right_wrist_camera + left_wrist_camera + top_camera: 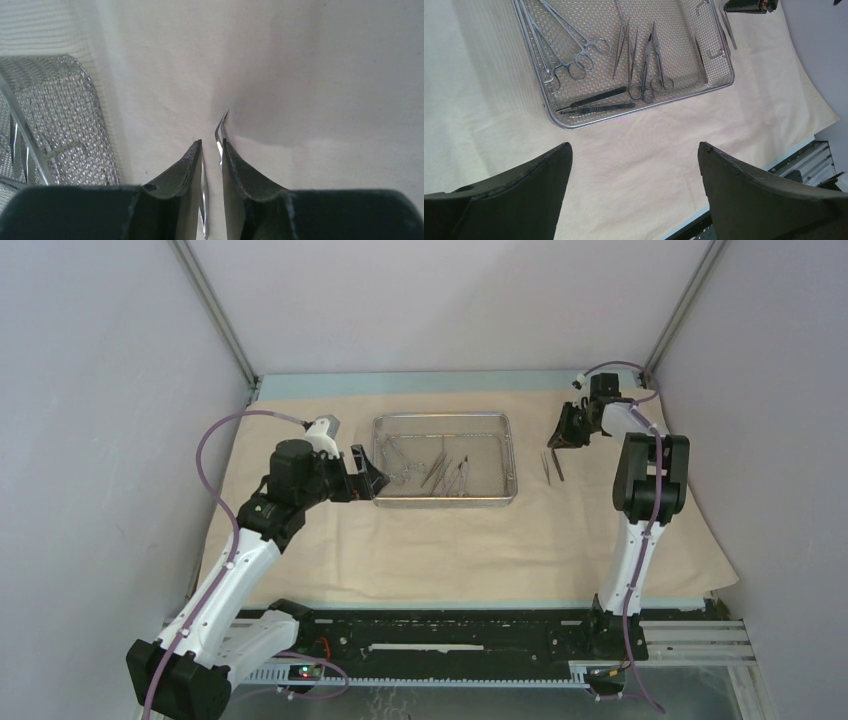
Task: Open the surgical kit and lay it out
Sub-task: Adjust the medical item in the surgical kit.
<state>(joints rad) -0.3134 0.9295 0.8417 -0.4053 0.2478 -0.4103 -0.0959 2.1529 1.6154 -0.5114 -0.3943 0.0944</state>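
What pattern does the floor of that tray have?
The tray has a fine woven wire-mesh floor, silvery steel; clearest in the left wrist view.

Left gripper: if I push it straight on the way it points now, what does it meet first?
Probably the cloth just short of the tray, or the tray's near rim. The left gripper, jaws open, aims at both, and depth is unclear.

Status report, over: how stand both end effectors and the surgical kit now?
Left end effector open, short of mesh tray. Right end effector shut on tweezers, over cloth. Nothing in the way.
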